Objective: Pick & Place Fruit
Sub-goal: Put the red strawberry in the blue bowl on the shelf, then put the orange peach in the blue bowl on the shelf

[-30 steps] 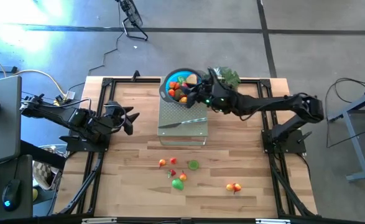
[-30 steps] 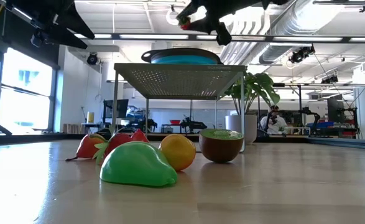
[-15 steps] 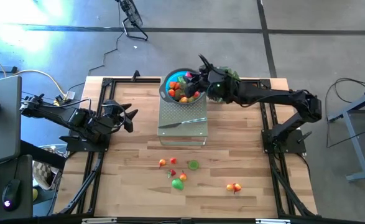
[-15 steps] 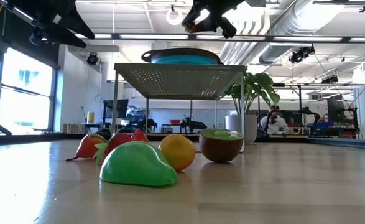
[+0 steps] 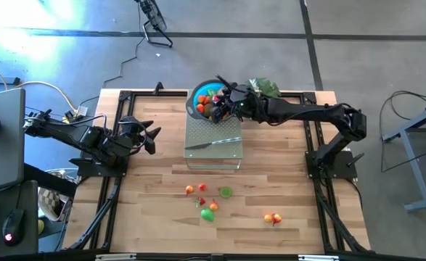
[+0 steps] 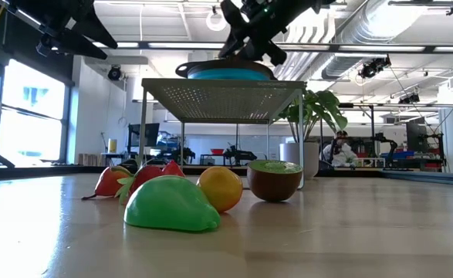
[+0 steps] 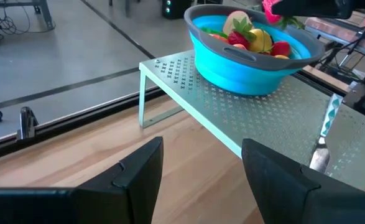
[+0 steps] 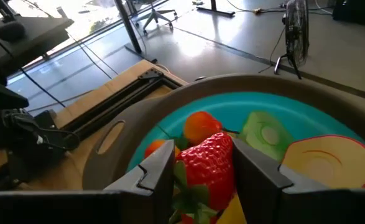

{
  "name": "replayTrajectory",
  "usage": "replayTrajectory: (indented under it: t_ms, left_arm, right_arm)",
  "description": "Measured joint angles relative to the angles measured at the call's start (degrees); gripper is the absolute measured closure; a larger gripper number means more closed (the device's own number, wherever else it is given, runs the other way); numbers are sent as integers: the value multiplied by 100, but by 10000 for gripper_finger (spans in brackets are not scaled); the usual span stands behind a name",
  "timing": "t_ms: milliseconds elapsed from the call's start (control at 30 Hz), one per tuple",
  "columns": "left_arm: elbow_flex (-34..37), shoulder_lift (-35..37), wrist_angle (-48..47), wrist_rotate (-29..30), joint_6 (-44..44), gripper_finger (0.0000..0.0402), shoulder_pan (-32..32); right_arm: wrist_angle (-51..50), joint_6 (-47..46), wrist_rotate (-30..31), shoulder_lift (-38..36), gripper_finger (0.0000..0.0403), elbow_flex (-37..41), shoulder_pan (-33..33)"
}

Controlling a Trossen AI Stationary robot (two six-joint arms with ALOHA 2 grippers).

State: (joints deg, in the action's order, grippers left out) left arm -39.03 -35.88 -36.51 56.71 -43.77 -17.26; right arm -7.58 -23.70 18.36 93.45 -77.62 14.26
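Observation:
My right gripper (image 8: 204, 152) is shut on a red strawberry (image 8: 210, 163) just above the blue bowl (image 5: 201, 95), which holds several toy fruits (image 7: 247, 37). The bowl stands on a perforated metal rack (image 5: 214, 152). More fruit lies on the table toward the near edge: a cluster (image 5: 208, 201) with a green pear (image 6: 170, 205) and a halved kiwi (image 6: 275, 179), and an orange piece (image 5: 273, 217) to its right. My left gripper (image 7: 201, 168) waits open at the table's left (image 5: 149, 137), with nothing between its fingers. My right gripper pinches the strawberry by its two sides (image 8: 186, 169) between its two fingers (image 8: 159, 171). The fingers come from the table's right, slanting down. The strawberry is lifted clear above the fruit in the bowl, leafy end toward the gripper's palm.
A slim silver knife (image 5: 213, 143) lies on the rack in front of the bowl. A leafy green plant (image 5: 265, 88) stands behind my right arm at the table's far edge. Black frame rails (image 5: 111, 188) run along the table's sides.
My right gripper has lowered the strawberry a little toward the bowl, and has tipped its fingers downward. It stays shut on the strawberry.

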Motion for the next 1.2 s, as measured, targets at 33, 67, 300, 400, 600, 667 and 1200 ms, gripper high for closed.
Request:
replayTrajectory:
  t_ms: [33,67,300,400,600,667,1200]
  left_arm:
    - [0,0,2,-3,0,187,0]
    - [0,0,2,-13,0,187,0]
    - [0,0,2,-24,0,187,-2]
    - [0,0,2,-24,0,187,0]
    - [0,0,2,-24,0,187,0]
    - [0,0,2,-24,-2,187,0]
    - [0,0,-7,-34,149,187,-1]
  right_arm:
    - [6,2,-36,-2,272,0,0]
    - [4,6,-42,-2,272,0,1]
    - [-37,386,-209,-4,240,0,2]
    - [-230,450,-321,-4,220,0,0]
    - [-334,451,-359,-4,180,0,0]
    - [-336,452,-370,-8,171,0,0]
    - [-362,744,-607,-83,165,-1,15]
